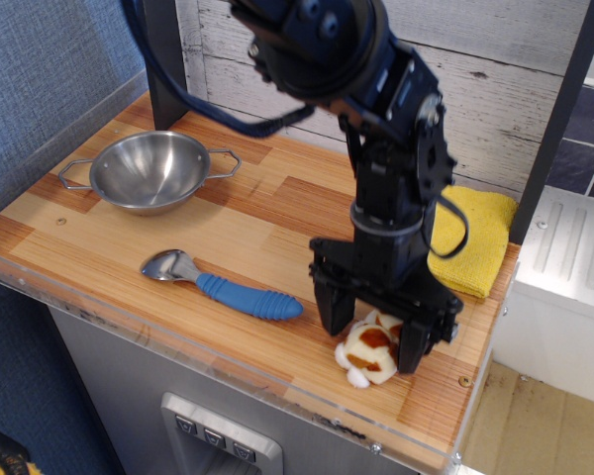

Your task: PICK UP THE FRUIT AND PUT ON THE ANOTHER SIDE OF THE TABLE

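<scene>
The fruit [366,354], a lumpy cream-white thing with orange-brown patches, lies on the wooden table [267,213] near its front right edge. My black gripper [371,334] points straight down over it and is open. One finger stands left of the fruit and the other right of it. The fruit's upper part sits between the fingertips; it rests on the tabletop and is not lifted.
A steel bowl [150,170] with two handles stands at the back left. A spoon with a blue handle [225,286] lies at the front middle. A folded yellow cloth [478,240] lies at the right behind the arm. A clear plastic rim [178,343] runs along the front edge.
</scene>
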Controlling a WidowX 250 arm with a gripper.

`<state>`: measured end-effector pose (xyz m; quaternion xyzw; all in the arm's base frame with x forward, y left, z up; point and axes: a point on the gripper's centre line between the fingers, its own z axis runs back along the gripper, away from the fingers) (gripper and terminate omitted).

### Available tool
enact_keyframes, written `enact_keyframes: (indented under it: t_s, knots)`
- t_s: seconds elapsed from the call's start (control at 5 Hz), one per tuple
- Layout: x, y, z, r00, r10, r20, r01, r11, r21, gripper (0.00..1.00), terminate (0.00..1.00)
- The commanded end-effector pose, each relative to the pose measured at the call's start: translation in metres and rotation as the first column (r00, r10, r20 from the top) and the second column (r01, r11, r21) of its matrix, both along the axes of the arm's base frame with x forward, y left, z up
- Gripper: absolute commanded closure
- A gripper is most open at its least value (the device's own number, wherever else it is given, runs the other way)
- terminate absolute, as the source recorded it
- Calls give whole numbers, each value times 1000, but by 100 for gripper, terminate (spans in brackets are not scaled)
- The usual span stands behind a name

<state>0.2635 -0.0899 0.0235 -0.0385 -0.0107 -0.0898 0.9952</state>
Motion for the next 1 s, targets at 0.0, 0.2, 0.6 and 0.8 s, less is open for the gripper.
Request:
enact_keyframes:
  t_s: [0.0,0.2,0.6,0.8]
  knots:
    - [13,-12,81,981,-72,179,76,997,-18,0,0]
    - [11,-17,111,973,-64,222,61,998,20,0,0]
    - [11,-17,111,973,-64,222,61,998,20,0,0]
    - [11,-17,111,973,-64,222,61,998,20,0,100]
